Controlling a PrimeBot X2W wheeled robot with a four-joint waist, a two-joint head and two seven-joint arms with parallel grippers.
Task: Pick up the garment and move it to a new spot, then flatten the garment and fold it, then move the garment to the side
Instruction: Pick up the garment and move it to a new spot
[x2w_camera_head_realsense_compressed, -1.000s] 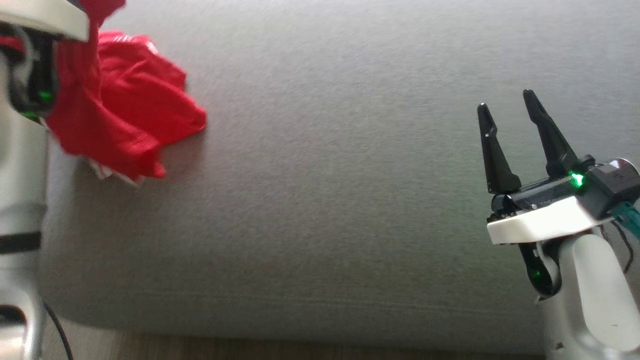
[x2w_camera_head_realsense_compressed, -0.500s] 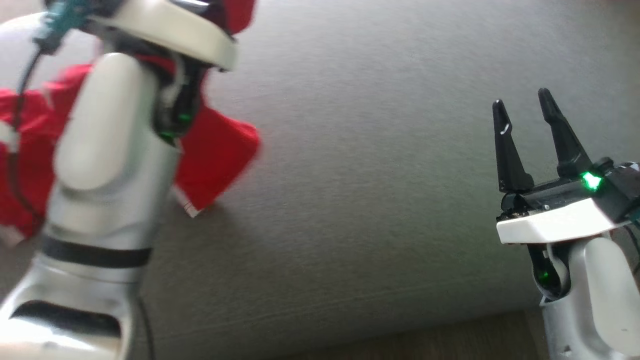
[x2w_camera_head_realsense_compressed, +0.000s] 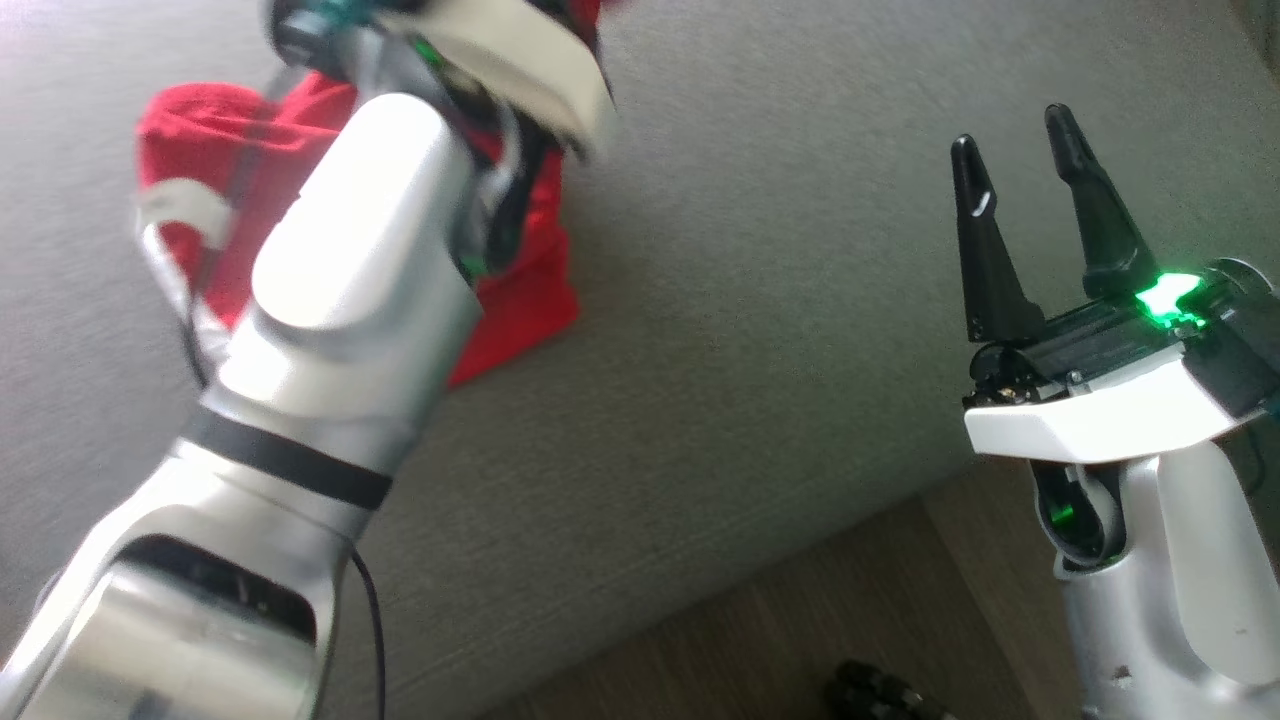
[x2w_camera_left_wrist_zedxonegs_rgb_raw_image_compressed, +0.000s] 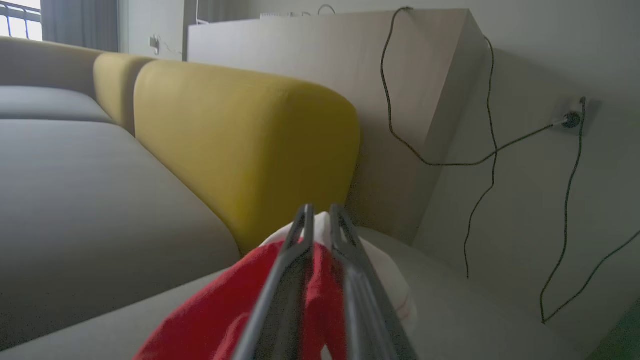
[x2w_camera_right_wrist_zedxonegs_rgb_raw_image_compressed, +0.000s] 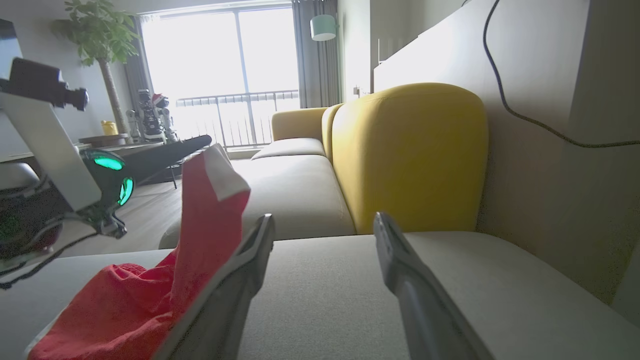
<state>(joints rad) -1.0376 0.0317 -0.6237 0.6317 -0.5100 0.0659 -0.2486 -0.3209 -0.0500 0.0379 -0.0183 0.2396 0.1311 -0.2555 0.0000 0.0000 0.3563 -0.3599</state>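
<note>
1. The garment (x2w_camera_head_realsense_compressed: 200, 130) is bright red cloth, crumpled into soft folds. It lies on the grey sofa seat (x2w_camera_head_realsense_compressed: 760, 330) at about 10 o'clock in the head view.
2. In the right wrist view it heaps at 8 o'clock and rises toward 10 o'clock in a narrow peak, which is capped by a white band (x2w_camera_right_wrist_zedxonegs_rgb_raw_image_compressed: 222, 175).
3. The left gripper (x2w_camera_left_wrist_zedxonegs_rgb_raw_image_compressed: 320, 212) has its jaws almost together, with red cloth pinched between them and white trim showing just past the tips. It is gripping the garment.
4. The right gripper (x2w_camera_head_realsense_compressed: 1012, 135) stands at 3 o'clock in the head view, well apart from the cloth. Its jaws are spread wide and hold nothing.
5. The left arm (x2w_camera_head_realsense_compressed: 340, 260) crosses the head view from 7 o'clock to 12 o'clock, hiding the middle of the garment. Its fingertips are cut off by the top edge.
6. The garment's outline and type cannot be made out in any view.
7. At 6 o'clock, on the wooden floor (x2w_camera_head_realsense_compressed: 800, 620), a dark object (x2w_camera_head_realsense_compressed: 880, 692) is cut off and too blurred to identify.
8. The yellow backrest (x2w_camera_left_wrist_zedxonegs_rgb_raw_image_compressed: 240, 145) rises behind the cloth in the left wrist view.
</note>
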